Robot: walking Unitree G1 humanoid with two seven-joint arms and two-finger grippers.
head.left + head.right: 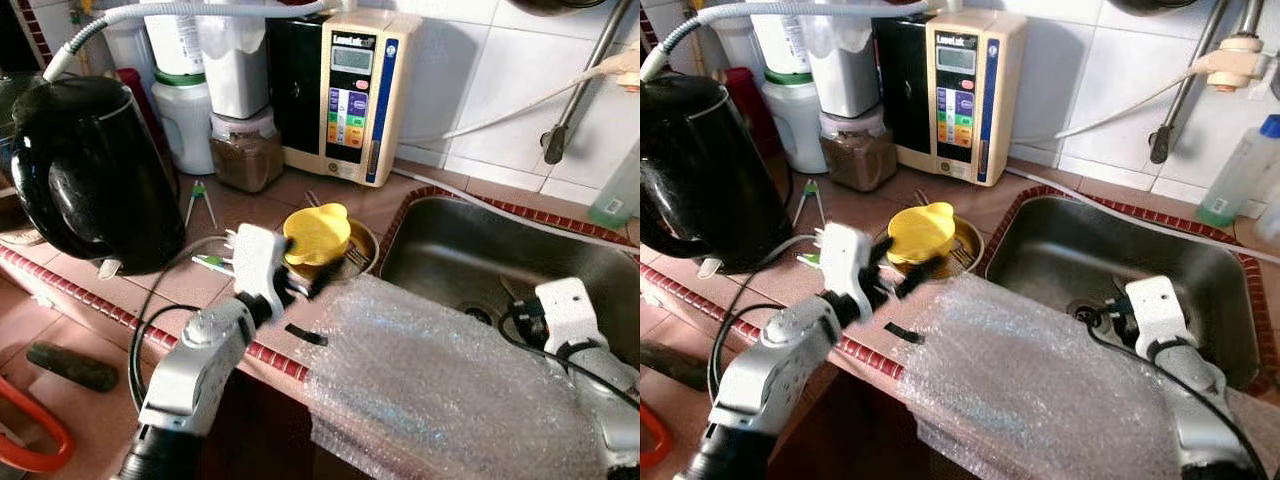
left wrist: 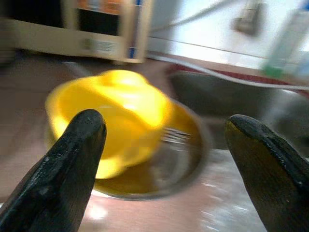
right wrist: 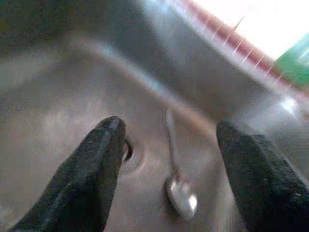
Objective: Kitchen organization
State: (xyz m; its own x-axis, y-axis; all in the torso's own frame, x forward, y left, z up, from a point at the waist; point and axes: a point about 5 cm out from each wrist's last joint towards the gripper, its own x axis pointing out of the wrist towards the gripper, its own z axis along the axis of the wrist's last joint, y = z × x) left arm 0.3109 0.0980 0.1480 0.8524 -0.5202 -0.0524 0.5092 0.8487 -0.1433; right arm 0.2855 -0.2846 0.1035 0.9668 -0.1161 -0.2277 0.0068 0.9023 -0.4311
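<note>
Yellow lid (image 1: 316, 233): on metal bowl (image 1: 362, 243), beside sink (image 1: 470, 250).
Left gripper (image 2: 164, 159): at lid, fingers spread.
Right gripper (image 3: 166, 159): inside sink above spoon (image 3: 179, 193), fingers spread.

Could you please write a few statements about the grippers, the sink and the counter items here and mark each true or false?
1. The left gripper is open, its fingers apart in front of the yellow lid. True.
2. A spoon lies in the sink. True.
3. The right gripper is shut on the spoon. False: it is open, over the sink, with the spoon lying between and beyond its fingers.
4. The black kettle stands inside the sink. False: it stands on the counter, at the robot's left.
5. Bubble wrap drapes over the counter edge. True.
</note>
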